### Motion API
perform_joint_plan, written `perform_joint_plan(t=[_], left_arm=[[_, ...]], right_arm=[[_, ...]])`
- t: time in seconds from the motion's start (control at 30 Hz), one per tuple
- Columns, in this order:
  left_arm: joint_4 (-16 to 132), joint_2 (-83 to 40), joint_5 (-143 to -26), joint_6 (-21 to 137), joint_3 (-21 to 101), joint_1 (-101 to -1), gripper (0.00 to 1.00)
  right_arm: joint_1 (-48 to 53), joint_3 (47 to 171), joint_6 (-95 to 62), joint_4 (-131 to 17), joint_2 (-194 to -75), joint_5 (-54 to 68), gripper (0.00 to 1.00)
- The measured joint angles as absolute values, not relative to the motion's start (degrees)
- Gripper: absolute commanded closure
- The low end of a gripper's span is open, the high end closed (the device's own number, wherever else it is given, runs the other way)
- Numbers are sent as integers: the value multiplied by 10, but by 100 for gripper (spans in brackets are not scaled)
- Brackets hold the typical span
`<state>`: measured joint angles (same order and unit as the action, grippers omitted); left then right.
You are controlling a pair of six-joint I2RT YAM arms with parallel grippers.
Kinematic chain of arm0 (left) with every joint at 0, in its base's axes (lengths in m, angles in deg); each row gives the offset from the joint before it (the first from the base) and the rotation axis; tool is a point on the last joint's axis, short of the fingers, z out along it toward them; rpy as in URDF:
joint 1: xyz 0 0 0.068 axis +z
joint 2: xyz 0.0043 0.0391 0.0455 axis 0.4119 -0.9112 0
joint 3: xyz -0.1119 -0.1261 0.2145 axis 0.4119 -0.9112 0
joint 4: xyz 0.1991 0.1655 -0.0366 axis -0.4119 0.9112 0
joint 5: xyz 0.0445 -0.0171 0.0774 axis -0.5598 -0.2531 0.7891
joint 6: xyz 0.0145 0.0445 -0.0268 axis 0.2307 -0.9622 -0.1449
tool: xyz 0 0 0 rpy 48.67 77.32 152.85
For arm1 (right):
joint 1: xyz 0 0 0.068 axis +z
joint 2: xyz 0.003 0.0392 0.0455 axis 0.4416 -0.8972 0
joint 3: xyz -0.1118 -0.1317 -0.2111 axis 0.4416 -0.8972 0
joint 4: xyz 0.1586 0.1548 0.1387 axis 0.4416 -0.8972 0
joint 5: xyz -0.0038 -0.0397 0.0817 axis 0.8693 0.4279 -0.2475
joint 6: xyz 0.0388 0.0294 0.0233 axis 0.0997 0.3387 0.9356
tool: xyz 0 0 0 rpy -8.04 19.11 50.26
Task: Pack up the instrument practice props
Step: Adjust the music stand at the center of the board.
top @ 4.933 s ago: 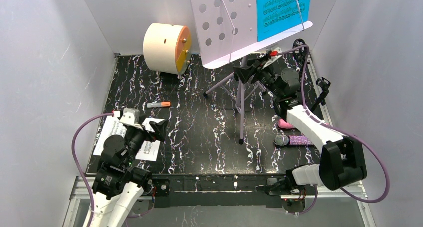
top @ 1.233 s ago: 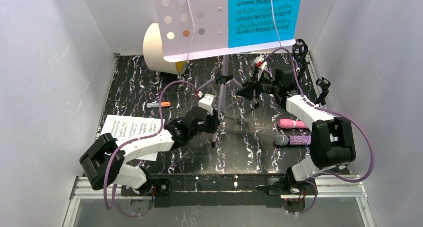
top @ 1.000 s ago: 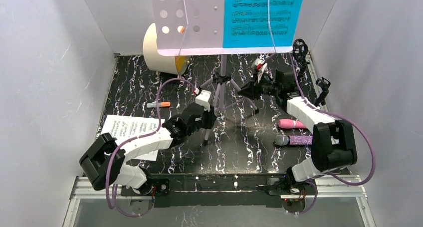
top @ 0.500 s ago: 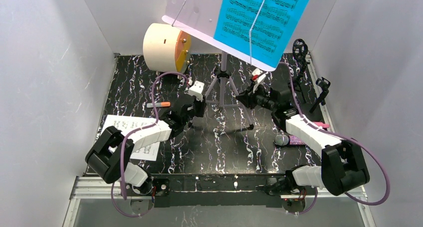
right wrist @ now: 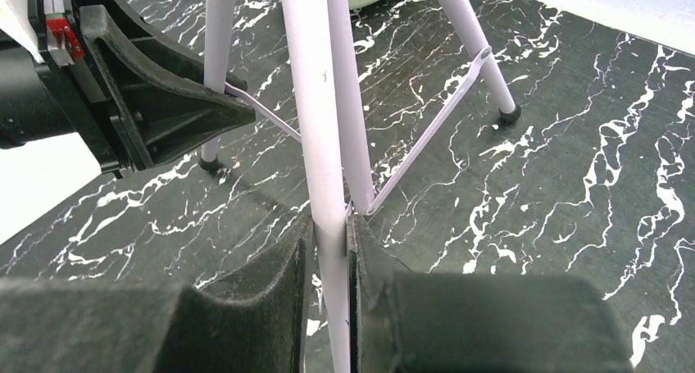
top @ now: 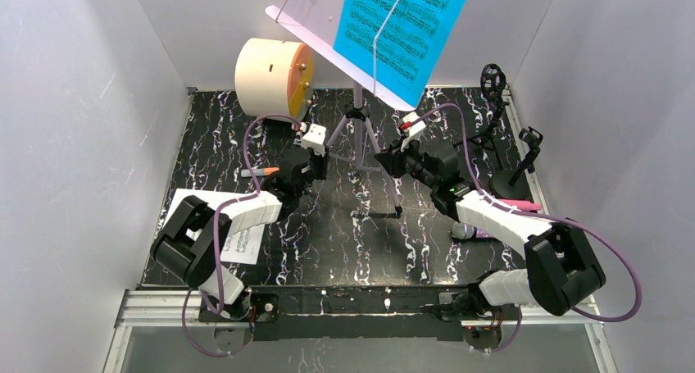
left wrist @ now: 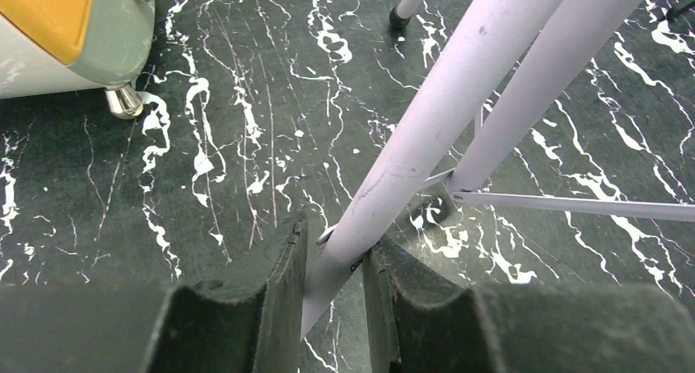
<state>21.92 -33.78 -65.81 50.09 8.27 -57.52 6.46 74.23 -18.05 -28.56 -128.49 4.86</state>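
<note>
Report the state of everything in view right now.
left tool: shut on a music rack tube
right tool: shut on another rack tube
music rack: legs spread, top slanted
blue page: held on the rack
white page: lying flat
drum: on its side
orange marker: lying flat
pink microphone: lying, partly hidden
glittery microphone: lying, mostly hidden
mic tripods: standing upright

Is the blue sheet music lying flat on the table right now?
No, the blue sheet music rests against the tilted lilac rack, held up off the table.
</note>
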Motion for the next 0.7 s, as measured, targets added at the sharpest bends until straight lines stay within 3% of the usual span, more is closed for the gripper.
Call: perform_joint_plan(t=[0.7], left_arm=[[210,-360,-645,475,100,-563,88]], right_arm=[[76,720,-114,-176,-1331,83,99]])
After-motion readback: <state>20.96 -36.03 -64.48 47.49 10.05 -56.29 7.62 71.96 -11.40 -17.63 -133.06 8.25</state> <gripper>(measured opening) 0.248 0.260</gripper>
